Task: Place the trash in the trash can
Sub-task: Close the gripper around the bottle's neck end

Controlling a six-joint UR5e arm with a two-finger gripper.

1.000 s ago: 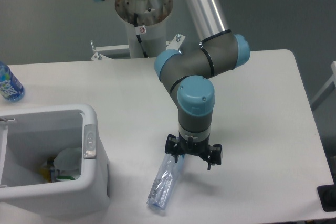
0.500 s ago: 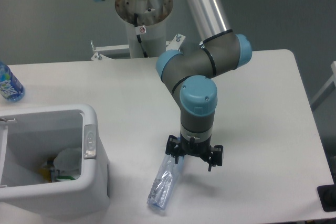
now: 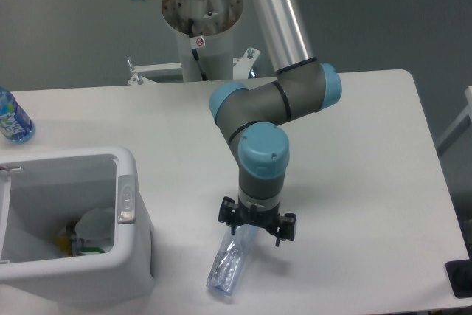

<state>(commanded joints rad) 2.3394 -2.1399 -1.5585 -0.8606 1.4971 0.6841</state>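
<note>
near the table's [image 3: 369, 145] front edge the pincer [image 3: 251, 229], now shifted left, hangs open over the bottle [image 3: 230, 263], ready to grasp.

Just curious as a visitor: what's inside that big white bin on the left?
Inside the white bin lies crumpled white trash with some yellowish-green bits beside it. The bin's near wall hides the rest of the floor, so anything lying there cannot be seen.

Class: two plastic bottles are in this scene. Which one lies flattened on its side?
The crushed clear bottle beneath the tool, near the table's front edge. The blue-labelled bottle at the far left is uncrushed.
</note>
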